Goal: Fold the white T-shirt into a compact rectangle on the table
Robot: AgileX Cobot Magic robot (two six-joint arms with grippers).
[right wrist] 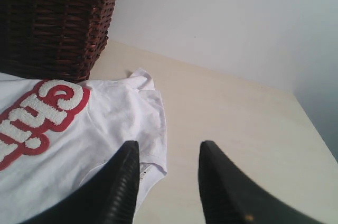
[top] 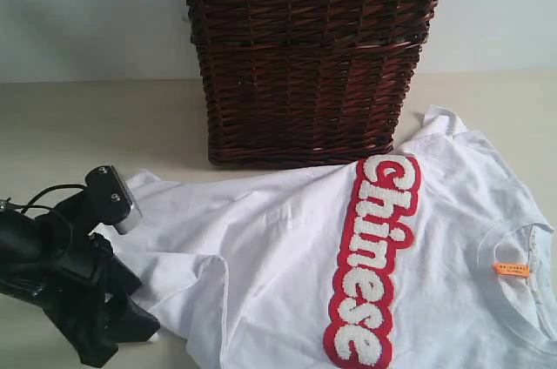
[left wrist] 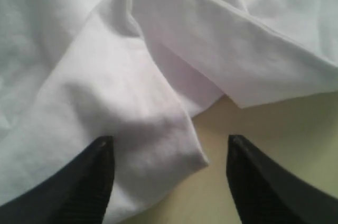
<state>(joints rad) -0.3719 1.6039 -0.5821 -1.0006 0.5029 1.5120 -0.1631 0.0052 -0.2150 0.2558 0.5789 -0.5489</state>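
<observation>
One white T-shirt (top: 261, 247) lies lettering-up and rumpled on the desk (top: 70, 125), in front of one wicker basket (top: 313, 56). No neat fold shows yet, so the job looks barely begun, with the whole compact rectangle left to make. Of the two arms, the left end effector (left wrist: 169, 147) stands spread astride a loose flap of cloth, pinching nothing. The right end effector (right wrist: 170, 147) hovers spread and empty beside a sleeve edge.

Your exterior camera looks low across the desk (top: 78, 117) at the basket (top: 313, 64) and wall; left wrist camera hangs close over the white T-shirt (left wrist: 105, 92), right wrist camera peers past the right hand (right wrist: 169, 143) at the same basket and shirt
</observation>
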